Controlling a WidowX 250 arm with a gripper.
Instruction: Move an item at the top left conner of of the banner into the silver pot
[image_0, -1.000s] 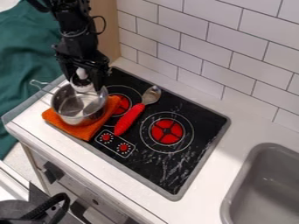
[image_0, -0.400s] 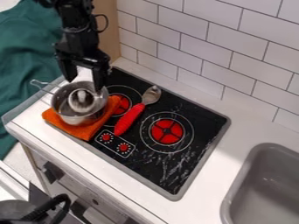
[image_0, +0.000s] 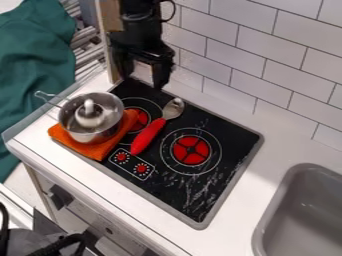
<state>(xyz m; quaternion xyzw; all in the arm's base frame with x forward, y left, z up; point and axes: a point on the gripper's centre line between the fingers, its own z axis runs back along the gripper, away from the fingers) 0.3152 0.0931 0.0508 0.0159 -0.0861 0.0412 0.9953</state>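
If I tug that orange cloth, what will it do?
The orange cloth looks soft and creased, so it would probably bend and bunch up. The silver pot sits on it, so the pot might drag along or tip.

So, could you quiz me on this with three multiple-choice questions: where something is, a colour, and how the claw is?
1. Where is the small knobbed thing?
A) In the sink
B) In the pot
C) On the counter

2. What colour is the handle of the spoon?
A) Green
B) White
C) Red

3. How is the gripper?
A) Open, holding nothing
B) Shut on the pot
C) Shut on the spoon

Answers:
1: B, the pot's wall rings the thing.
2: C, the handle is red below the metal bowl of the spoon.
3: A, its fingers stand apart with nothing between them.
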